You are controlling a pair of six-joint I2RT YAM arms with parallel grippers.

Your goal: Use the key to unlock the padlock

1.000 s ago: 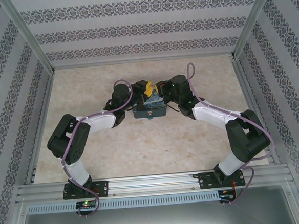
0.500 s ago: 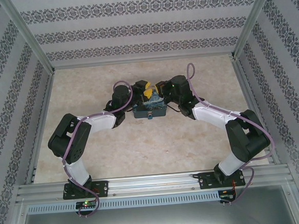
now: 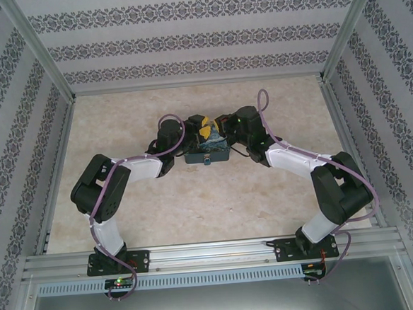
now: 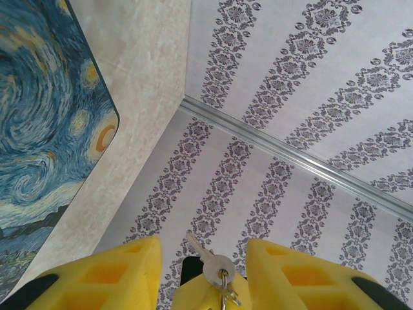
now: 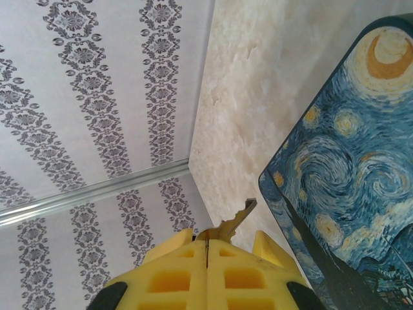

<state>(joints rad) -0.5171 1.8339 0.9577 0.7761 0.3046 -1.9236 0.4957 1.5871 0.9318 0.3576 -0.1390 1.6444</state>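
- The right gripper (image 5: 208, 250) is fully closed, its two yellow fingers (image 5: 173, 274) pressed flat against each other. It pinches the key (image 5: 236, 218), whose notched tip sticks out past the fingertips.
- That key points out over the pale marbled table (image 5: 245, 97), just beside the corner of the swirl-painted box (image 5: 348, 194) and not touching it.
- The left gripper (image 4: 203, 253) stands partly open, with a clear gap between its yellow fingers (image 4: 110, 278).
- A silver key (image 4: 208, 258) on a small ring sits in that gap, blade pointing away from the wrist. Neither finger pad presses on it — what holds it there I cannot tell.
- The left wrist view also has the box at its left edge, and the patterned wall (image 4: 290, 97) beyond.
- From above, both arms reach in from either side and meet over the box near the middle of the table.
- The padlock (image 3: 207, 160) is a small blue spot at the near face of the box, below both grippers — too small to tell whether its shackle is open or closed.
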